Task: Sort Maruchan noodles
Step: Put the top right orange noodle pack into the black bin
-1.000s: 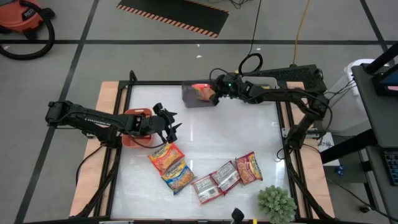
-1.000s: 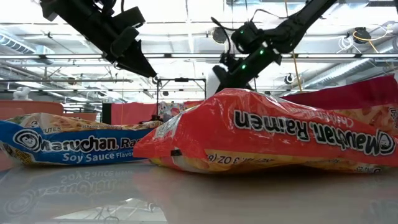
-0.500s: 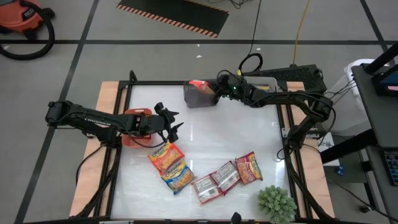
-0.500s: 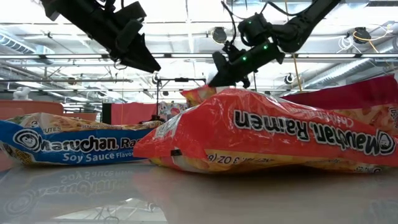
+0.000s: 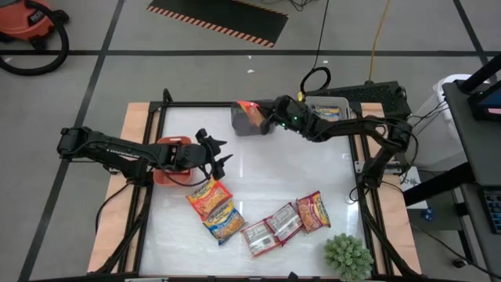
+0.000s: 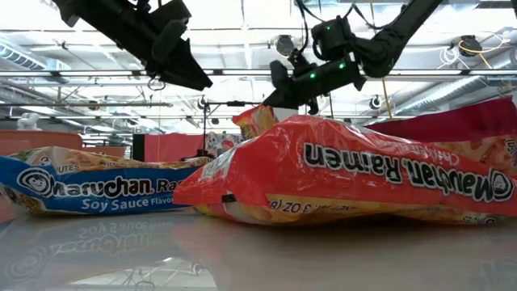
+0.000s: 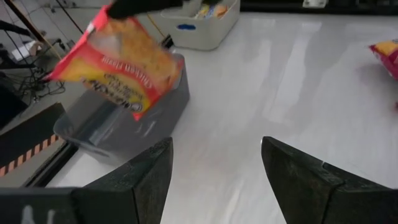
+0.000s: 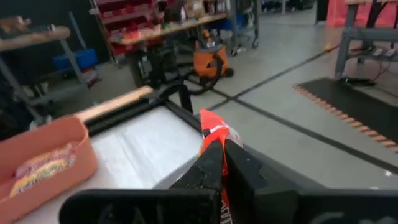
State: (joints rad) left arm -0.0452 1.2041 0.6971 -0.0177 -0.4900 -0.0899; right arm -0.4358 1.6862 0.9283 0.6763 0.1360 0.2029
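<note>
My right gripper (image 5: pixel 268 119) is shut on a red-trimmed Maruchan noodle packet (image 7: pixel 118 59), which hangs over the grey bin (image 5: pixel 249 125) at the table's far edge. My left gripper (image 5: pixel 217 154) hovers open above the table's left middle, beside the red bin (image 5: pixel 167 145), with nothing between its fingers (image 7: pixel 146 180). Several more packets lie flat on the near part of the table: a red one (image 5: pixel 207 197), a blue one (image 5: pixel 224 223), two silvery-pink ones (image 5: pixel 270 231) and another red one (image 5: pixel 312 211). My right gripper pinches the packet's red sealed top edge (image 8: pixel 213 127) between its two shut fingers, at a corner (image 7: pixel 104 14). The fingers lie about level and come from the table's right side. The packet hangs tilted below them, clear of the grey bin (image 7: pixel 118 127).
A white bin (image 5: pixel 330 105) with packets stands at the far right and the red bin (image 8: pixel 43 165) holds one packet. A green plant (image 5: pixel 347 255) sits at the near right corner. Bare white tabletop (image 5: pixel 274 168) lies in the middle.
My right gripper has tipped up from slanting down to about level and shifted slightly toward the table's left edge, staying shut. Its packet has swung from lying face-up over the grey bin to hanging edge-on, higher above it.
</note>
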